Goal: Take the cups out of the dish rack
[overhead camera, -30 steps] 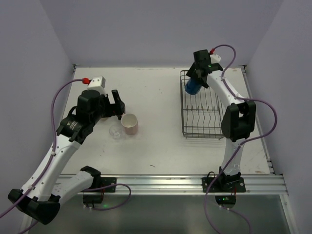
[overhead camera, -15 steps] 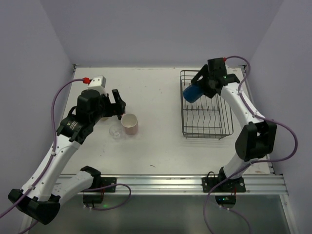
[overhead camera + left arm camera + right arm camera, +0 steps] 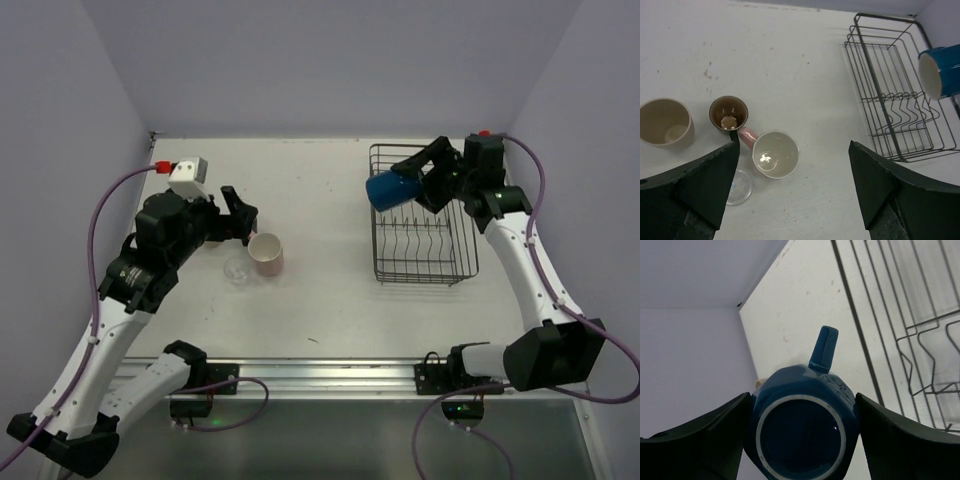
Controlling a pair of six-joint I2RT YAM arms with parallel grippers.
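Note:
My right gripper is shut on the blue mug, holding it on its side in the air above the back left part of the dish rack. The right wrist view shows the blue mug's base between the fingers, with the rack below. My left gripper is open and holds nothing, hovering above the pale pink cup, the clear glass, the dark brown mug and the beige mug, which all stand on the table at the left.
The rack's wire floor and plate dividers hold no cups. The back wall and side walls close in the table. The left arm hides the brown and beige mugs in the top view.
The right arm has swung its wrist out to the right and tipped the blue mug onto its side, above the rack. The left arm has pulled back a little from the cups.

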